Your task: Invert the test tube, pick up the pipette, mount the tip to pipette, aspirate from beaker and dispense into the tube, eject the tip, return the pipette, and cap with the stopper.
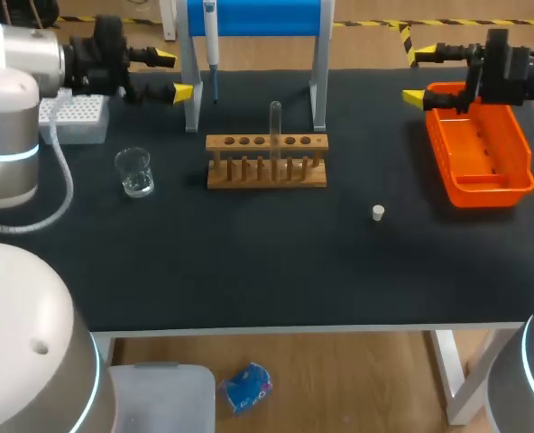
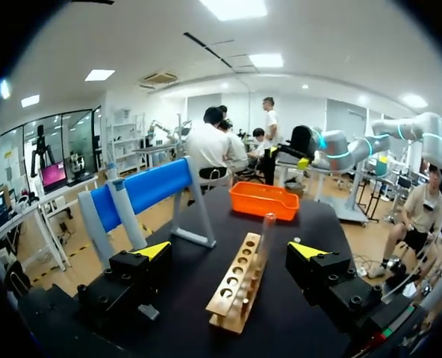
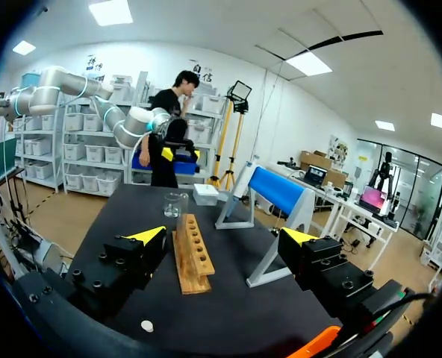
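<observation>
Near the far edge of the bench, at its middle, the clear glass test tube stands upside down in the long wooden rack. My left tool and right tool hang wide open and empty over the far edge, one toward each end. I judge an off-centre pinch could let the slick glass slip or drag the rack. The blue-barred pipette stand straddles just behind, crowding any approach. The small white stopper, towards the near edge, may roll if nudged.

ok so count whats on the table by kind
tube: 1
rack: 1
beaker: 1
stopper: 1
pipette: 1
stand: 1
tip box: 1
tray: 1
total: 8
</observation>
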`<state>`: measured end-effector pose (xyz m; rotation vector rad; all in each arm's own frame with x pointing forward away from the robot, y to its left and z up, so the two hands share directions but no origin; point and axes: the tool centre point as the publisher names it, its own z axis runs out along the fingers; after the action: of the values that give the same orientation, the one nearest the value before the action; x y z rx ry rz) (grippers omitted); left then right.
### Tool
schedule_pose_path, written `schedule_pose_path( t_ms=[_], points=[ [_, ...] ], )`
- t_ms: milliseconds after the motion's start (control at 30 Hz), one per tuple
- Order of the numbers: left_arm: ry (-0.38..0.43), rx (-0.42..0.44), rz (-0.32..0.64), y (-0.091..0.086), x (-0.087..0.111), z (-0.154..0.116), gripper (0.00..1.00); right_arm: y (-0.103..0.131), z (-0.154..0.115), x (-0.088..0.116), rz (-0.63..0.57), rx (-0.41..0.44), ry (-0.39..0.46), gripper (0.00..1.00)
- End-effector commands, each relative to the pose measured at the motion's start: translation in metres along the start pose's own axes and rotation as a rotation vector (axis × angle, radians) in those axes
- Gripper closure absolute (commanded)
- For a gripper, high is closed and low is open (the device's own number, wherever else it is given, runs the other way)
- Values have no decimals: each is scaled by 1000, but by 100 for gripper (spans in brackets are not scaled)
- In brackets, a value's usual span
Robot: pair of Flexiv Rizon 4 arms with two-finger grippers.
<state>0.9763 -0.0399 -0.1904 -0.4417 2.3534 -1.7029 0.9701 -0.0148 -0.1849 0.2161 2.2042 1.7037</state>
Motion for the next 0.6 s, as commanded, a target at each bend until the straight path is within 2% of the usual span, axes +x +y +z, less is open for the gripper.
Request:
schedule_pose_path(
  t_ms=[33, 100, 133, 267, 367, 500, 600],
  points=[
    [-9, 69, 25, 10, 24, -4, 0, 0, 0, 0, -1, 1, 0, 0],
    [9, 60, 37, 11, 31, -2, 0, 0, 0, 0, -1, 1, 0, 0],
    [-4, 23, 40, 13, 33, 0, 0, 0, 0, 0, -1, 1, 0, 0],
    [-4, 23, 40, 13, 33, 0, 0, 0, 0, 0, -1, 1, 0, 0],
    [-4, 23, 40, 13, 33, 0, 0, 9, 8, 18, -48, -37, 73, 0],
    [-4, 23, 40, 13, 33, 0, 0, 22, 24, 38, -55, -134, 185, 0],
    [-4, 23, 40, 13, 33, 0, 0, 23, 38, 49, -56, -196, 236, 0]
  ],
)
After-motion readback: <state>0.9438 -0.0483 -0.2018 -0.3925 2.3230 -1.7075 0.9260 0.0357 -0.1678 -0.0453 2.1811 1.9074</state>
